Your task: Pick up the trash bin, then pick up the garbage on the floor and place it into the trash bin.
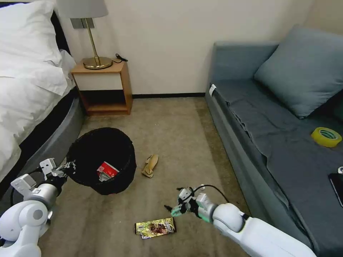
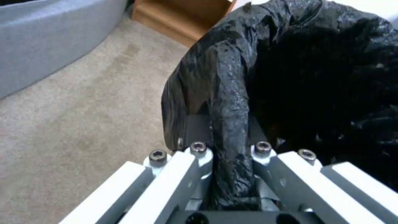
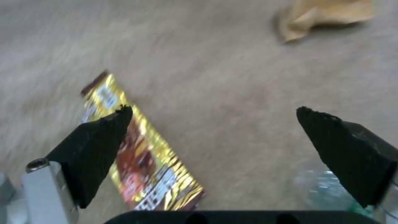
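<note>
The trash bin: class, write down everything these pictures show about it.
The trash bin is round and lined with a crinkly, glossy black plastic bag that folds over its rim. It tilts, its mouth facing up and toward the camera, beside the bed on the tan carpet. The left gripper is shut on its rim, pinching bag and wall between its fingers. Inside lies a red-and-white wrapper. Crumpled tan paper lies on the floor close by, apart from it.

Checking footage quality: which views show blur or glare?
Right wrist view: carpet streaked with motion blur, shiny gold snack wrapper smeared, crumpled tan paper soft. Left wrist view: highlights on the crinkly black bag of the round trash bin. Head view: sharp, evenly lit.
</note>
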Motion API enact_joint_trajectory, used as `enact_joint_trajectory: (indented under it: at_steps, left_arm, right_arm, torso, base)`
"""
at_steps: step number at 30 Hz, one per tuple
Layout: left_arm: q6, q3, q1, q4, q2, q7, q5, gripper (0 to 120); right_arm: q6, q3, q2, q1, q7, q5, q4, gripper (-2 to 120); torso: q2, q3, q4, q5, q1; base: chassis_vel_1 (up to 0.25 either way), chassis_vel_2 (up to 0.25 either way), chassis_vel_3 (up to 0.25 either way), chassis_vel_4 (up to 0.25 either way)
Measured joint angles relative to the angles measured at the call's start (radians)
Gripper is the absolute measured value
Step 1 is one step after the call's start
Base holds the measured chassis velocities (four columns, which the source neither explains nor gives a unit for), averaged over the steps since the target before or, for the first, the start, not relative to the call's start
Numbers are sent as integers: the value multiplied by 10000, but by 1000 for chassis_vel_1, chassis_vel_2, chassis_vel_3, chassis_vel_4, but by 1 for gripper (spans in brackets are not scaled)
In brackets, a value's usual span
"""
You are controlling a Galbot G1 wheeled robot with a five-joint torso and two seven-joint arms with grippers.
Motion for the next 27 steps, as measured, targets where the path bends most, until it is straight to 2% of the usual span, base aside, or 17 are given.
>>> enact_joint_trajectory:
  at_steps: [5, 6, 10, 11, 16, 27]
  left_arm:
    - [-18, -102, -21, 143, -9, 41, -26, 4]
    - [-68, -235, -63, 341, 10, 108, -47, 4]
    - [-68, -235, -63, 341, 10, 108, -47, 4]
    - [-121, -299, -67, 477, 52, 200, -57, 4]
    - [-150, -303, -67, 503, 54, 232, -65, 4]
    - [-234, -449, -16, 684, 78, 332, -85, 4]
  right_arm:
    - [28, -634, 75, 551, -409, 231, -470, 100]
    - [111, -1253, 273, 1081, -1085, 293, -1143, 100]
    - [111, -1253, 273, 1081, -1085, 293, -1143, 100]
    - [226, -1837, 506, 1519, -1775, 89, -1871, 100]
    - [445, -2417, 734, 1745, -2151, -518, -2538, 100]
    - [992, -2380, 1104, 1533, -2293, -1775, -3350, 100]
  torso:
    - [1, 0, 3, -3, 0]
    - [0, 0, 1, -2, 0]
    - [0, 0, 1, -2, 0]
    - [0, 0, 1, -2, 0]
    - [0, 0, 1, -2, 0]
    - [0, 0, 0, -1, 0]
  base:
    - [0, 0, 0, 0]
    - [0, 0, 0, 0]
    - [0, 0, 0, 0]
    - [0, 0, 0, 0]
    - [0, 0, 0, 0]
    - [0, 0, 0, 0]
